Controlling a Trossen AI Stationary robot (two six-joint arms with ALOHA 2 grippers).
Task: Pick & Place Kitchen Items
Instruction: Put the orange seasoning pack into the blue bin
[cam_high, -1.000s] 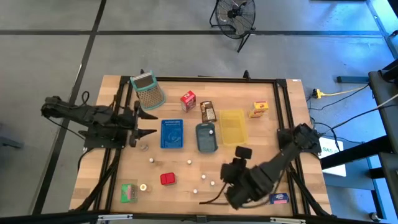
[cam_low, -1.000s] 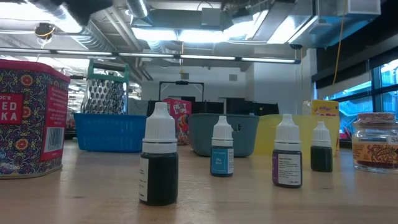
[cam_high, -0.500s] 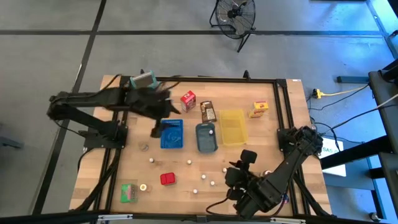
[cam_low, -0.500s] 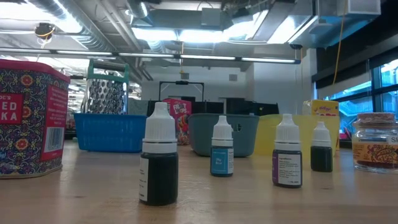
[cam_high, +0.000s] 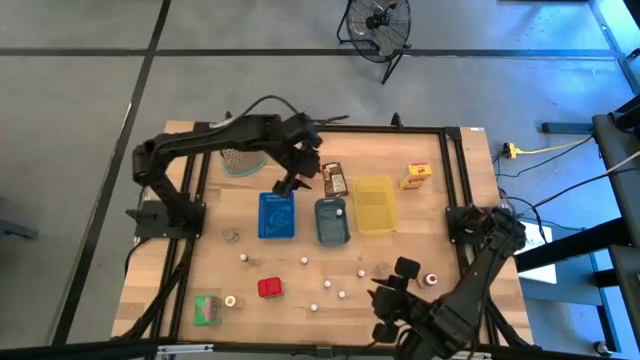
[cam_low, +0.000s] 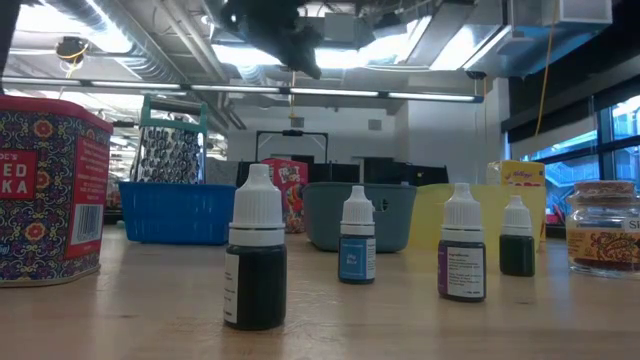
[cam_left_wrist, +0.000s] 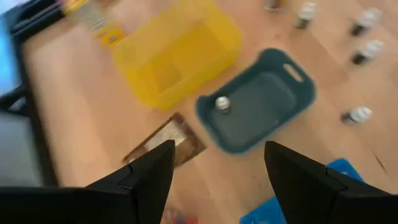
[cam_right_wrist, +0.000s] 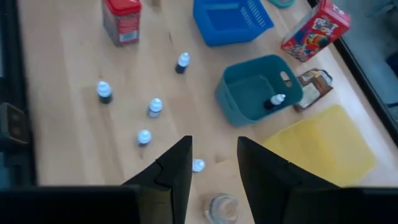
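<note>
The wooden table (cam_high: 400, 245) fills the middle of the high view, with the left arm arched across its 11 o'clock part and the right arm folded low at 5 o'clock.

The left gripper (cam_high: 296, 178) hangs above the gap between the blue tray (cam_high: 277, 216) and the grey-blue tray (cam_high: 331, 221). Its fingers (cam_left_wrist: 148, 180) stand well apart with nothing between them; the brown packet (cam_left_wrist: 166, 140) lies below them, just beside the grey-blue tray at its 11 o'clock. The arm's links cover much of the mesh basket (cam_high: 238, 159) and hide what lies under the wrist.

The right gripper (cam_right_wrist: 211, 163) is raised over the near edge of the table, its fingers parted by a narrow gap and holding nothing. A small jar (cam_right_wrist: 223, 208) stands below it.

The yellow tray (cam_high: 375, 203) sits just beside the grey-blue tray at its 3 o'clock. One dropper bottle (cam_high: 340, 212) lies inside the grey-blue tray. The yellow carton (cam_high: 418, 175) lies at 2 o'clock from the yellow tray, the red carton (cam_right_wrist: 314, 30) near the brown packet. The red tin (cam_high: 269, 288) stands at 6 o'clock from the blue tray, the green carton (cam_high: 208, 309) at 8 o'clock. Loose dropper bottles (cam_high: 328, 285) are scattered between tin and right arm.
</note>
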